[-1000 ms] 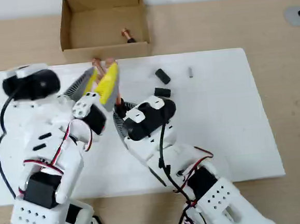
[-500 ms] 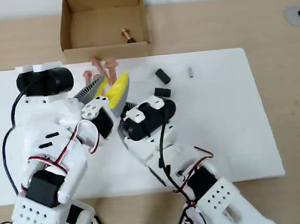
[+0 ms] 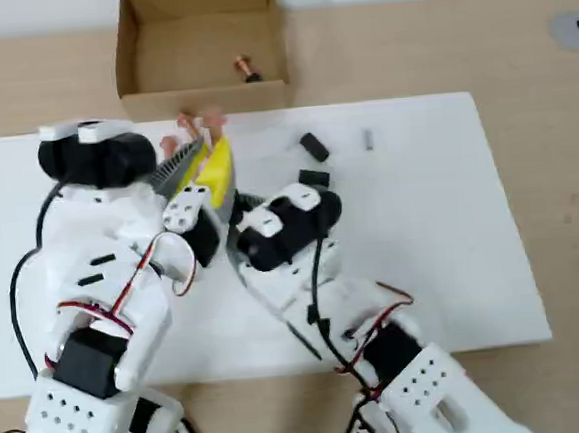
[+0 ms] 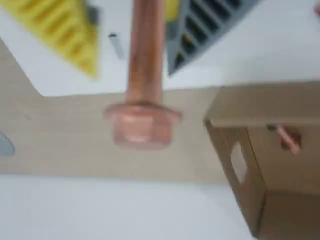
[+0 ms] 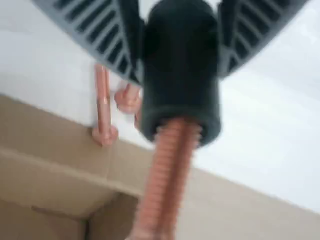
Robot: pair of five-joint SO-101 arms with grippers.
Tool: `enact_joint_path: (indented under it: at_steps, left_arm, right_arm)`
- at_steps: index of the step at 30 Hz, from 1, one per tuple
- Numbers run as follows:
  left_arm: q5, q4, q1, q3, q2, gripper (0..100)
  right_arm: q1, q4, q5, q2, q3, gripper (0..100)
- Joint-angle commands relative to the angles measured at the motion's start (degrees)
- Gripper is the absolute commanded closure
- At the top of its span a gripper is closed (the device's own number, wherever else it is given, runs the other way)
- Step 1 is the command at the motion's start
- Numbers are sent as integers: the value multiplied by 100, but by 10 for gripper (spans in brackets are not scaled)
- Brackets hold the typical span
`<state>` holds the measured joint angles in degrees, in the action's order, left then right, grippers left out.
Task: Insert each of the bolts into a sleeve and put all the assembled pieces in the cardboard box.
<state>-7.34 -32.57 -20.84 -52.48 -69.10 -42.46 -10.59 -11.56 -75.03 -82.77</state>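
We see a bolt [image 4: 145, 75] in the open left gripper [image 4: 131, 74], between its yellow finger [image 4: 65, 30] and grey finger [image 4: 210, 25]. The hex head points out past the tips, toward the box [image 3: 137, 58]. From above, this gripper hangs over the far edge of the mat [image 3: 432, 245], just in front of the box's near wall.

Just beside it, the right gripper [image 5: 182, 80] has its two grey fingers closed on a black sleeve [image 5: 181, 65]. A threaded copper shank [image 5: 167, 170] sticks out of the sleeve's far end, also aimed toward the box. We cannot tell how far it runs back inside the sleeve.

Three loose bolts [image 5: 102, 107] [image 5: 127, 97] lie on the mat near its far edge, beyond the right gripper. The longest-looking one has its head at the mat's border.

One assembled piece [image 3: 247, 69] already lies in the box, near its front wall.

Two spare sleeves [image 3: 314, 146] [image 3: 314, 177] lie on the mat, near each other, and the nearer one is just beside the right arm. A small grey pin [image 3: 368, 138] lies a little apart from them, farther from the arms.

The mat is white and sits on a wooden table [image 3: 546, 156]. The box stands on the table, touching or just beside the mat's far edge.
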Motion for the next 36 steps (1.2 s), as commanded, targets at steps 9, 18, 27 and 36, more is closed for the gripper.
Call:
enact_joint_path:
  at_steps: [9, 18, 27, 36]
  left_arm:
    - [343, 105, 35, 44, 13, 995]
    - [-53, -404, 35, 721, -40, 995]
    - [-237, -2189, 9, 2101, -48, 995]
    - [-237, -2620, -325, 2312, -22, 995]
  right_arm:
    - [-84, 26, -18, -154, 532, 989]
    - [-84, 18, -18, -154, 532, 989]
    - [-84, 18, -18, -154, 532, 989]
    - [-84, 18, -18, -154, 532, 989]
